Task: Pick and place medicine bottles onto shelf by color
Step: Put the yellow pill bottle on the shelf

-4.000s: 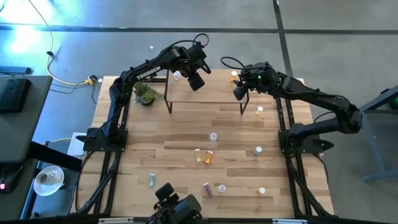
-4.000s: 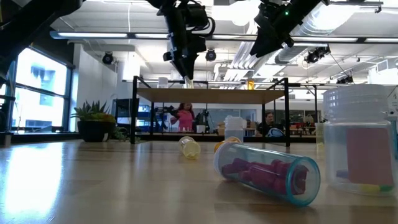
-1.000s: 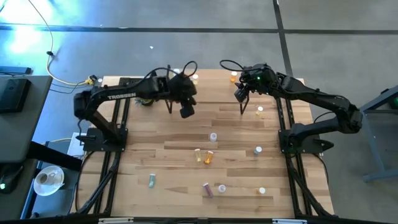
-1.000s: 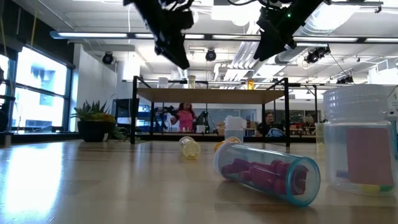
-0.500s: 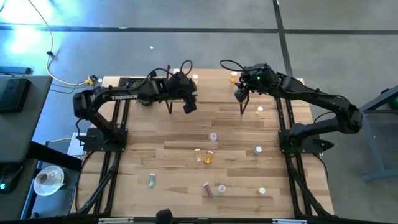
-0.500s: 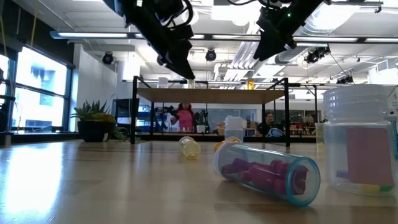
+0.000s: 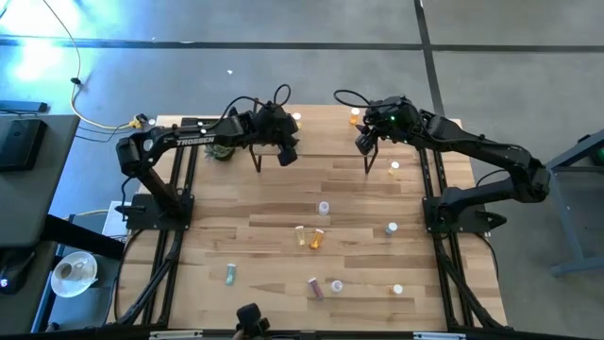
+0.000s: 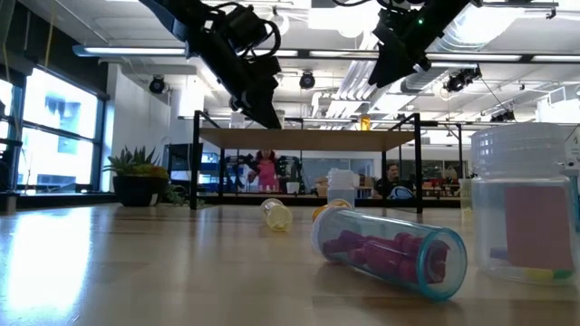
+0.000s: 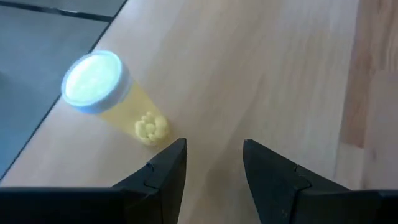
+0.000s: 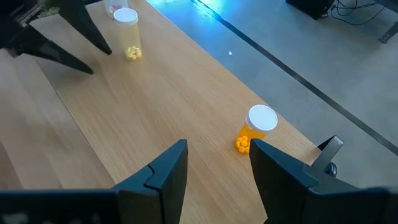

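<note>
Shelf [image 7: 311, 132] carries a yellow bottle [image 9: 109, 93] and an orange bottle [image 10: 254, 129] — other bottles [image 7: 315, 238] scattered on the worktop

This is a robotics lab inside a large open office hall. Two dark six-joint robot arms [image 7: 179, 146] stand on black metal frames at the side edges of a light wooden bench [image 7: 283, 203], which stands on a grey concrete floor [image 7: 283, 57]. A yellow cable [image 7: 99, 121] runs over the floor near the bench's far left corner. Beyond the bench, the low view shows an exposed ceiling with long strip lights [image 8: 136, 52] and round ducts [image 8: 471, 36], tall windows [image 8: 63, 136], and people sitting at desks [image 8: 390, 181].
</note>
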Robot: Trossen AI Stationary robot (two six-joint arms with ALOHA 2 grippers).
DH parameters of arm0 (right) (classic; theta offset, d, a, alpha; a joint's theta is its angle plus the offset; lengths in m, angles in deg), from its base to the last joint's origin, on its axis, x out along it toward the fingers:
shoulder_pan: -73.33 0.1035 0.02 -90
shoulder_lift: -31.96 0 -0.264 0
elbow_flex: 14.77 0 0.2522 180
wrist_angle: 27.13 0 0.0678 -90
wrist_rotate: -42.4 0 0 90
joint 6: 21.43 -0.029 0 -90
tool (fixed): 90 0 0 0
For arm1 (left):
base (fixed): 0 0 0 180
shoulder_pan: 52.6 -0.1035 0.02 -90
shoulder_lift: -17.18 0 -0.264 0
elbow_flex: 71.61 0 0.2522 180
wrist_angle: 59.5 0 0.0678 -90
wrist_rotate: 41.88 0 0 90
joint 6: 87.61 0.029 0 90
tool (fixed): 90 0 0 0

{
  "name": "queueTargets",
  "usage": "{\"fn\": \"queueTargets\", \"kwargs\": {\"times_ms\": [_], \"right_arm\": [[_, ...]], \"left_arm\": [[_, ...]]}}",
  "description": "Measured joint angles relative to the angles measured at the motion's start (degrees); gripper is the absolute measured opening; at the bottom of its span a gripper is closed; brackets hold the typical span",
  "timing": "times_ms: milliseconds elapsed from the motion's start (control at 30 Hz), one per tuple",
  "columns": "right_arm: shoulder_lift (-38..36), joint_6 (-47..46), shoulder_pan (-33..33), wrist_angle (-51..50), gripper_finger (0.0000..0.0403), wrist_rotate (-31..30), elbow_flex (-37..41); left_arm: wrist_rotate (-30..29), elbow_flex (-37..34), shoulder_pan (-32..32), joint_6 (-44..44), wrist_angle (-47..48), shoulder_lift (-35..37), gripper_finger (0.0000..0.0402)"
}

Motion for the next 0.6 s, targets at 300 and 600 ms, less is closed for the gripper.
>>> {"fn": "queueTargets", "kwargs": {"times_ms": [300, 600], "right_arm": [[0.0, 0.0, 0.0, 0.1, 0.0165, 0.0, 0.0], [0.0, 0.0, 0.0, 0.1, 0.0165, 0.0, 0.0]], "left_arm": [[-0.3, 0.0, -0.4, 0.1, -3.1, -0.2, 0.0149], [-0.4, 0.0, -2.2, -1.3, -3.6, -0.2, 0.0149]]}}
